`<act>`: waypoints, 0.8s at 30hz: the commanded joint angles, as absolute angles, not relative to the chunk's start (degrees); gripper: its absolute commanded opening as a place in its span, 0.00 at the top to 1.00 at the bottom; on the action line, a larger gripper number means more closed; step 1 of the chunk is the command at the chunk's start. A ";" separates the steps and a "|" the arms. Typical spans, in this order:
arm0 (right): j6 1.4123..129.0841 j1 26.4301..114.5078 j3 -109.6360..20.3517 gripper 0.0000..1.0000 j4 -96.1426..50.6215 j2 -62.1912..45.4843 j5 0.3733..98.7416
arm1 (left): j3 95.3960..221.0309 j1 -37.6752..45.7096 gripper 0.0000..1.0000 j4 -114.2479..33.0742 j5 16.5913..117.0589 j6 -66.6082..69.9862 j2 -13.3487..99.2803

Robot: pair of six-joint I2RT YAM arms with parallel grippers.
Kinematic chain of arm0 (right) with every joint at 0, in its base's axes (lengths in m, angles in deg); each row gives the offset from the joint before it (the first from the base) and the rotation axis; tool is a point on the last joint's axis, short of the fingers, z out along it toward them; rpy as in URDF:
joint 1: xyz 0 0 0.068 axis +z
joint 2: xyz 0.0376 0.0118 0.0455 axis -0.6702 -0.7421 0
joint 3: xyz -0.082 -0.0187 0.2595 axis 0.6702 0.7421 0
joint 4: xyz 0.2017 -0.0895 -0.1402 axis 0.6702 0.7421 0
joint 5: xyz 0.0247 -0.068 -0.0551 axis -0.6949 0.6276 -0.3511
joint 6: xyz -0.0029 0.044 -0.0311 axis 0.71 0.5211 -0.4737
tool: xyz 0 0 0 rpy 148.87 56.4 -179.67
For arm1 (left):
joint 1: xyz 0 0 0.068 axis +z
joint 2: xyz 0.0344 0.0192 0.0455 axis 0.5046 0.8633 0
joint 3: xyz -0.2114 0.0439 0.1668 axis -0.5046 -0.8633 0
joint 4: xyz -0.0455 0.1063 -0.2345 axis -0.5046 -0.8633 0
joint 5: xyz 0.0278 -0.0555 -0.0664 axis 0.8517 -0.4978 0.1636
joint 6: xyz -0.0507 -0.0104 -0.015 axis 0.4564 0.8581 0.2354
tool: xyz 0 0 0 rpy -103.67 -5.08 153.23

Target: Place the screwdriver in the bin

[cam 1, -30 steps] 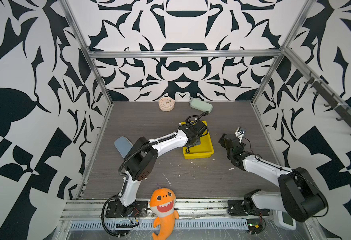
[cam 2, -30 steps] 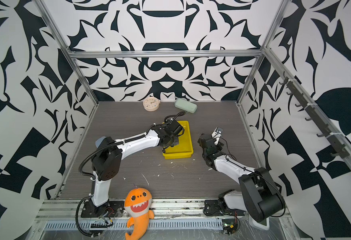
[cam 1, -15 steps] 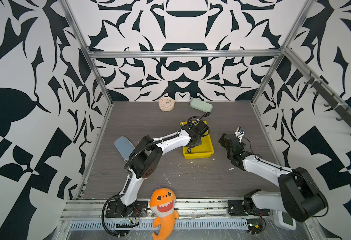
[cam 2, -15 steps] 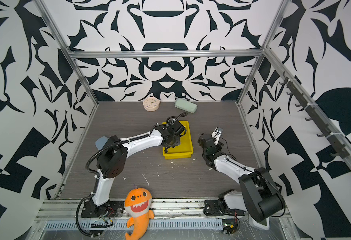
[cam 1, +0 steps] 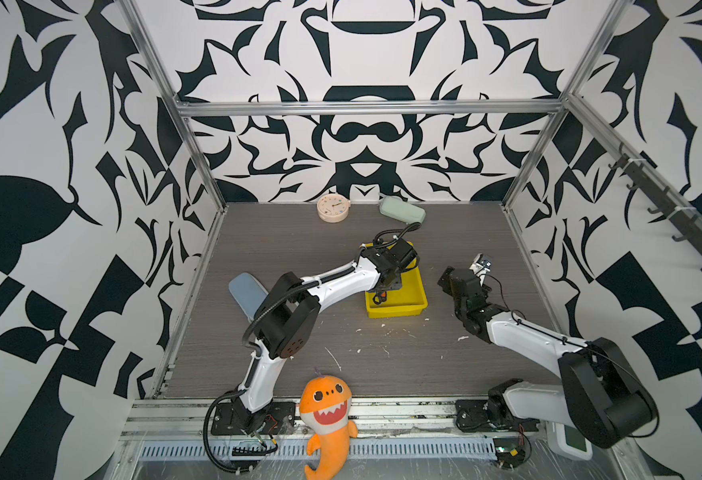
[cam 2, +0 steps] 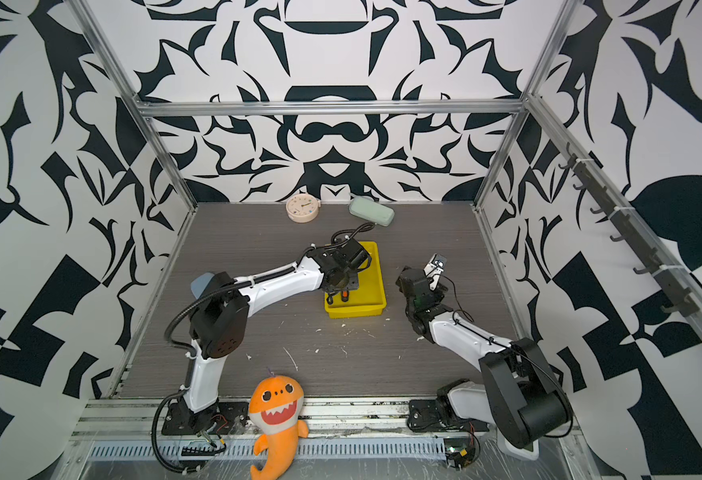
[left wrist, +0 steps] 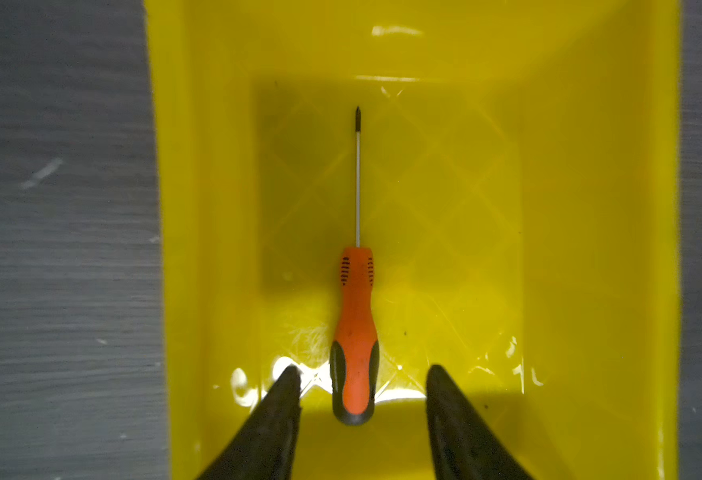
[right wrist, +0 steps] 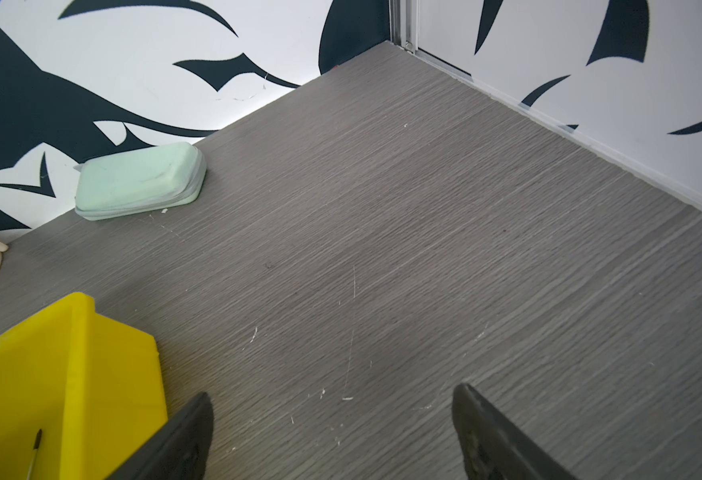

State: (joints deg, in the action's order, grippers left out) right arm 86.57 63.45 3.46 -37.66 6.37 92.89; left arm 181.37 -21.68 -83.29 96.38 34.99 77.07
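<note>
The screwdriver (left wrist: 355,324), orange-handled with a black butt and a thin shaft, lies flat on the floor of the yellow bin (left wrist: 590,208). My left gripper (left wrist: 359,374) hangs open over the bin's near end, with a finger on each side of the butt and a gap to each. In both top views only a bit of orange handle (cam 1: 379,296) (cam 2: 344,296) shows under the left gripper (cam 1: 384,289). My right gripper (right wrist: 332,399) is open and empty over bare table, to the right of the bin (cam 1: 417,293). The bin's corner (right wrist: 70,353) and the screwdriver's tip (right wrist: 37,440) show in the right wrist view.
A pale pink clock (cam 1: 333,208) and a pale green case (cam 1: 402,210) sit by the back wall. A blue-grey pad (cam 1: 244,291) lies at the left under the left arm. An orange shark plush (cam 1: 327,411) is at the front rail. White scraps dot the table.
My left jaws have opened and let go of the screwdriver, which now rests in the bin. The right arm has not moved.
</note>
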 commanded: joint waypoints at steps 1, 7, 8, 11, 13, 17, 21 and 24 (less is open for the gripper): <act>86.21 63.37 2.96 0.08 -38.52 6.79 93.41 | 180.05 -21.58 0.30 -86.06 101.16 33.49 66.31; 85.53 63.41 4.29 0.08 -39.04 8.84 95.01 | 161.26 -21.55 0.08 -79.33 112.12 30.96 49.75; 85.27 63.36 4.64 0.08 -39.62 9.05 95.35 | 156.70 -21.55 0.01 -77.47 113.92 30.53 46.09; 84.65 63.37 5.08 0.09 -39.90 8.75 97.58 | 143.17 -21.55 0.00 -72.94 118.43 32.45 35.22; 84.55 63.38 4.69 0.09 -38.20 8.42 99.59 | 134.57 -21.55 0.00 -69.32 119.75 33.60 27.79; 82.92 63.45 4.66 0.09 -34.13 9.87 101.56 | 119.09 -21.55 0.00 -63.16 122.32 35.41 16.90; 80.95 63.39 8.07 0.09 -33.77 13.39 103.34 | 110.08 -21.55 0.00 -64.96 124.76 42.34 11.68; 81.17 63.37 8.88 0.09 -30.91 17.53 103.88 | 109.33 -21.55 0.01 -64.18 120.53 38.20 9.35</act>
